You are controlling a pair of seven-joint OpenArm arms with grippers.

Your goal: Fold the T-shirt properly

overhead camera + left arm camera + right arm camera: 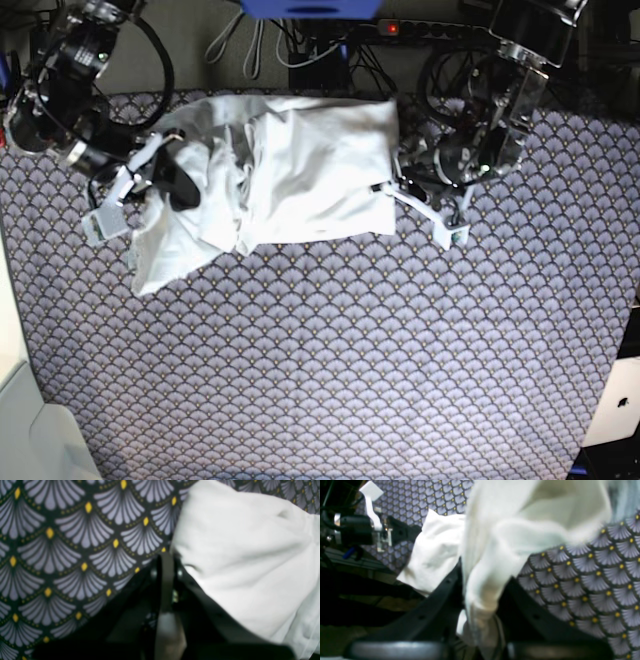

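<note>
The T-shirt (300,175) is lying bunched and partly folded at the far end of the patterned bench (330,350); the right gripper (480,620) is clenching a hanging fold of it, white cloth spilling down between its fingers (437,605); the left gripper (166,562) is sitting at the shirt's opposite edge, fingers (167,580) pressed together, the cloth's edge pinched between them.
</note>
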